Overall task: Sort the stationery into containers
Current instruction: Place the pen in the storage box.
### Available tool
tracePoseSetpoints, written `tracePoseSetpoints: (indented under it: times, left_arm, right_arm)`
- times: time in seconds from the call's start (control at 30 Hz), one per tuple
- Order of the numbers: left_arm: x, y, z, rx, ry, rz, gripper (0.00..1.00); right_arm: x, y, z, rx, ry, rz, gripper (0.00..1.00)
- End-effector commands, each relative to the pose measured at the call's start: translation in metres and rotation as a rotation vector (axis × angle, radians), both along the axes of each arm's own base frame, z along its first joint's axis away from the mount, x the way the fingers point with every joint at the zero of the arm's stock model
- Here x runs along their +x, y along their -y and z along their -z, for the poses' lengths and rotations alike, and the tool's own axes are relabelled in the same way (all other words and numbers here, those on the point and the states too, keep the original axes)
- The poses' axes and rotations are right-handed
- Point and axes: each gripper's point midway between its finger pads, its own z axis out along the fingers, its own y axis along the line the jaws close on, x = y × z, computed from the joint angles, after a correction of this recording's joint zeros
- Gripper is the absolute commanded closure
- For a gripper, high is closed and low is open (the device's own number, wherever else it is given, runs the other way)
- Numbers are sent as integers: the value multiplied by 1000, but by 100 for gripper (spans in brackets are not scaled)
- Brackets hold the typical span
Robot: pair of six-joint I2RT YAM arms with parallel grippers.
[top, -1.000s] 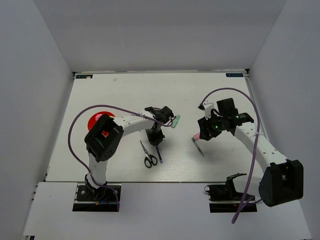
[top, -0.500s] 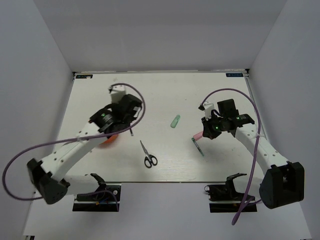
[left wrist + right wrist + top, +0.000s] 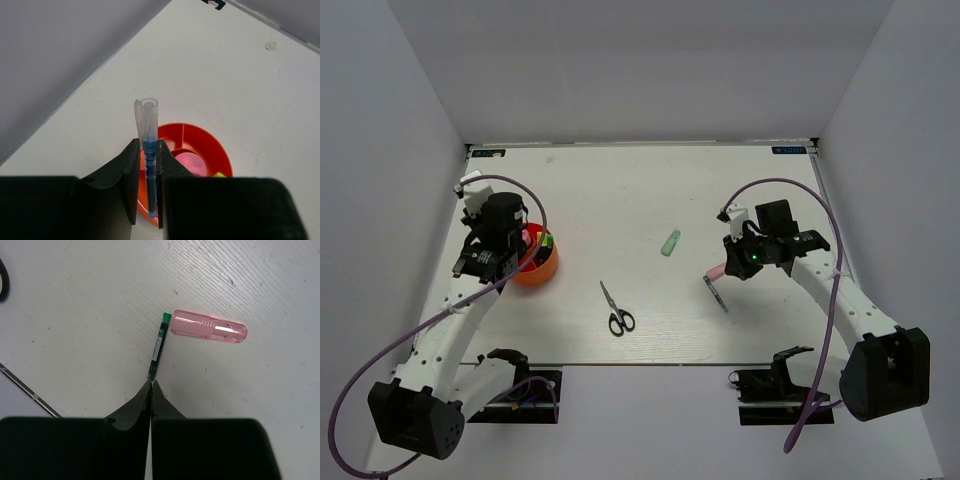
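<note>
Now, your left jaws clamp the pen over the rim of the cup, so releasing here may drop it onto the counter, while the right jaws, together, seem to miss the marker.

The round red-orange cup stands upright on the tabletop's left side, with pink and yellow-green items inside its dividers. A slim blue pen with a clear cap stands upright, pinched in the left claw over the cup's rim. Black-handled scissors lie closed near the middle. A pale green highlighter lies apart, farther back. On the right, a pink highlighter lies just beside a thin black marker's green end.
</note>
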Motion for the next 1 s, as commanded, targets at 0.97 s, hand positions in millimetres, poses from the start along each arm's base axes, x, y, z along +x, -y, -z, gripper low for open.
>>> tracePoseSetpoints:
  times: [0.97]
  left_arm:
    - [-8, -21, 41, -163, 153, -120, 100]
  right_arm:
    - [1, -5, -1, 24, 0, -20, 100]
